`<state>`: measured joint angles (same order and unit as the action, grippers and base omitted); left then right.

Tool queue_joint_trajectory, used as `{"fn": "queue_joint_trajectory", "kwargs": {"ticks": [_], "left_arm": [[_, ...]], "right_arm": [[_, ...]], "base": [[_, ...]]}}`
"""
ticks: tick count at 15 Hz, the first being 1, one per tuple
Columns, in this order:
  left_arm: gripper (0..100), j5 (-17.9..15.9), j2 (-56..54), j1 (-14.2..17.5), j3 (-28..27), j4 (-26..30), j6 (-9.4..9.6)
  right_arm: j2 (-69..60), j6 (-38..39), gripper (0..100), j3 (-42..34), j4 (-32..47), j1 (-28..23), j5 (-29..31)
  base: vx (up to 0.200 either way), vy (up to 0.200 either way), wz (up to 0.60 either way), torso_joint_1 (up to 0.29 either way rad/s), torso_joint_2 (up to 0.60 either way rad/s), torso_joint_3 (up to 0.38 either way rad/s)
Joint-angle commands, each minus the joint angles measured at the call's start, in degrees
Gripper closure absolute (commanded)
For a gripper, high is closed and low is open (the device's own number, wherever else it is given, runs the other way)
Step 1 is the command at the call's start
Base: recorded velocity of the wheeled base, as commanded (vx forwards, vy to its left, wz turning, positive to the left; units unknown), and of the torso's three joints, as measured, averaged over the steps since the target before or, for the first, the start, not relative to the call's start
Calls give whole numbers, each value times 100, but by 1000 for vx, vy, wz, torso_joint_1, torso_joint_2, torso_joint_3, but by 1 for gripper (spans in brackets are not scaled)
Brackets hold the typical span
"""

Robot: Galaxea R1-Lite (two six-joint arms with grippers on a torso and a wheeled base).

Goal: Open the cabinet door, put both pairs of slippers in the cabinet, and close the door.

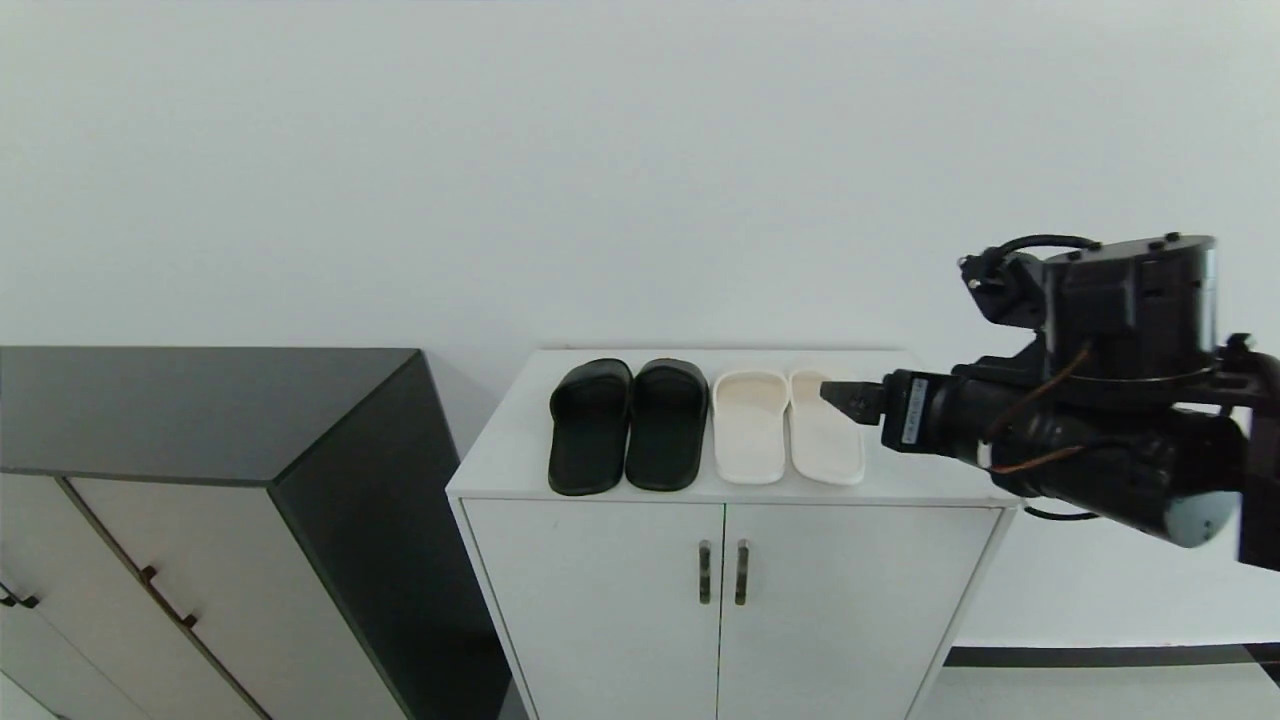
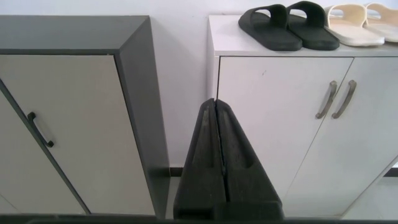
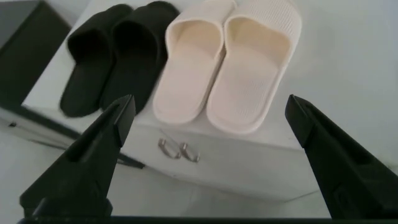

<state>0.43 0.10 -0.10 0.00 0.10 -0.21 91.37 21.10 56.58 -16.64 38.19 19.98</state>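
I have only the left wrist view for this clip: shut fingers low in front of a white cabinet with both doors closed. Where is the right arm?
Observer: The right gripper is raised to the level of the cabinet top, beside the white slippers in the head view.
Operator: Open or shut?
Observer: Open wide. In the right wrist view its fingers are spread far apart and hold nothing.
Operator: My view cuts off the white pair at the edge. Are both of them fully on top?
Observer: Yes. The two lie side by side to the right of the black slippers, heels toward the front edge.
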Motion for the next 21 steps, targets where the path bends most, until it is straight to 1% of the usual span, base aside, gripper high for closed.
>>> {"fn": "queue_joint_trajectory", "kwargs": {"ticks": [1, 2, 4, 7, 8, 9, 10, 12, 14, 17, 21], "left_arm": [[100, 1, -1, 1, 0, -1, -6], [100, 1, -1, 1, 0, -1, 3], [100, 1, -1, 1, 0, -1, 3], [100, 1, -1, 1, 0, -1, -6], [100, 1, -1, 1, 0, -1, 3], [100, 1, -1, 1, 0, -1, 3], [100, 1, -1, 1, 0, -1, 3], [100, 1, -1, 1, 0, -1, -6], [100, 1, -1, 1, 0, -1, -6], [100, 1, -1, 1, 0, -1, -6], [100, 1, -1, 1, 0, -1, -23]], "right_arm": [[1032, -18, 0, 547, -217, 109, 226], [1225, -27, 0, 670, -287, 127, 366], [1823, -71, 0, 1084, -322, 171, 876], [2359, -106, 0, 1558, -437, 189, 1087], [2640, -159, 0, 1804, -445, 162, 1386], [2772, -159, 0, 1962, -454, 162, 1544], [3115, -194, 0, 2332, -463, 162, 1746], [3414, -300, 0, 2710, -445, 118, 1755], [3757, -326, 0, 3211, -401, -31, 1772], [3976, -326, 0, 3386, -296, -172, 1781], [4231, -396, 0, 3817, -234, -286, 1781]], "base": [[0, 0, 0, 0, 0, 0], [0, 0, 0, 0, 0, 0], [0, 0, 0, 0, 0, 0], [0, 0, 0, 0, 0, 0], [0, 0, 0, 0, 0, 0], [0, 0, 0, 0, 0, 0], [0, 0, 0, 0, 0, 0], [0, 0, 0, 0, 0, 0], [0, 0, 0, 0, 0, 0], [0, 0, 0, 0, 0, 0], [0, 0, 0, 0, 0, 0]]}}
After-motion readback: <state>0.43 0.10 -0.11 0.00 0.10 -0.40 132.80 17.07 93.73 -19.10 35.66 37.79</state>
